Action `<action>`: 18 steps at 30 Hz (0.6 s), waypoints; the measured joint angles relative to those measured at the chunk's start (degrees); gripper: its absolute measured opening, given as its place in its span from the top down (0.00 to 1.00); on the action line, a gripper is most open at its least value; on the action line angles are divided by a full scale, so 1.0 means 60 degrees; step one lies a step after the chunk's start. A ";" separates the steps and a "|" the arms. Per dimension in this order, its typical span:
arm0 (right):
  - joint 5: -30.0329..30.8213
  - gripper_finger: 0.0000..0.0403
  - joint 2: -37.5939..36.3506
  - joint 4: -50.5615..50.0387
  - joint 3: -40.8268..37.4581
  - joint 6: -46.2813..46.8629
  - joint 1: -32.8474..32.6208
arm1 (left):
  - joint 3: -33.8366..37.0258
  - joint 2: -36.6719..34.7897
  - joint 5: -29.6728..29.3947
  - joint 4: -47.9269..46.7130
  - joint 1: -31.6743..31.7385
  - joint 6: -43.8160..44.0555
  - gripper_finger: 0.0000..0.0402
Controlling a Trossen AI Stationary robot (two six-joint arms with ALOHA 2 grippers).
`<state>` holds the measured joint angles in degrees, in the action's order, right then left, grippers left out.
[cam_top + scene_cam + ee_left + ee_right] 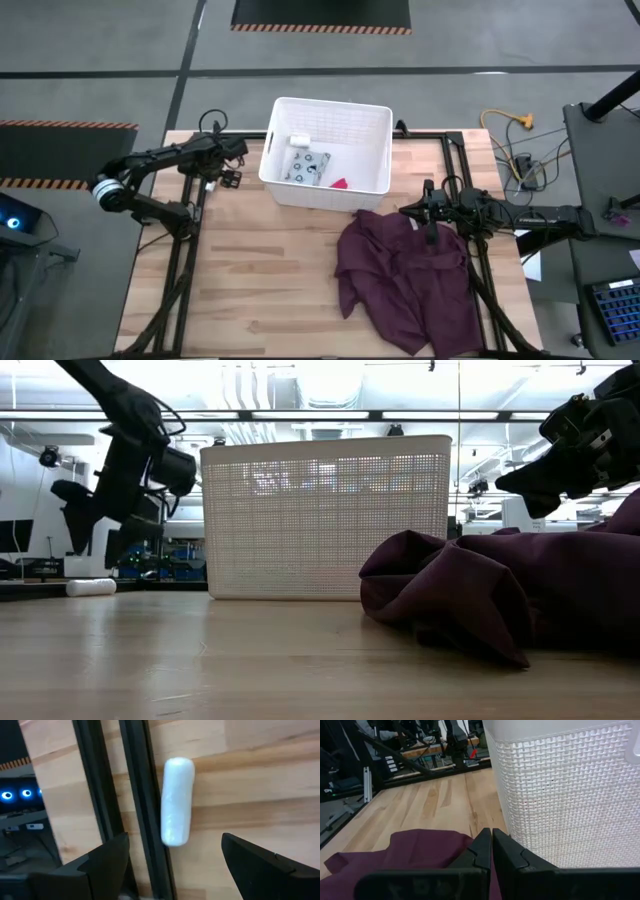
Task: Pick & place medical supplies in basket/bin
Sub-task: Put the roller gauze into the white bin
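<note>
The white slotted basket stands at the table's far middle, also seen in the low view as the basket. In it lie a pale teal dotted packet, a small white item and a pink-red piece. A white tube lies on the wood beside a black frame rail, left of the basket; the low view shows the tube flat on the table. My left gripper hovers open above it, a finger on either side, not touching. My right gripper is shut and empty above the maroon cloth.
A large maroon cloth lies crumpled on the table's right near part, touching the basket's near right corner. Black frame rails run along the table's left side next to the tube. Bare wood lies near and left of the cloth.
</note>
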<state>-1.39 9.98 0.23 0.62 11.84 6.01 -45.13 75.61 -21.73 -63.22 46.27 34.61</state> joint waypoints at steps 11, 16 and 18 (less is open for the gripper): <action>0.0001 0.98 0.0000 0.0000 0.0000 0.0011 0.0001 | 0.0651 0.0160 -0.0173 0.1549 0.0134 -0.0394 0.26; 0.0004 0.98 0.0000 0.0000 0.0000 0.0029 0.0002 | 0.0857 0.0874 -0.0054 0.1640 0.0181 -0.0478 0.26; 0.0004 0.98 0.0000 0.0000 0.0000 0.0029 0.0001 | 0.0861 0.1294 0.0131 0.1721 0.0175 -0.0522 0.26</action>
<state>-1.37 9.98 0.23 0.62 12.01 6.01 -39.96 83.38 -20.95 -52.90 47.32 31.48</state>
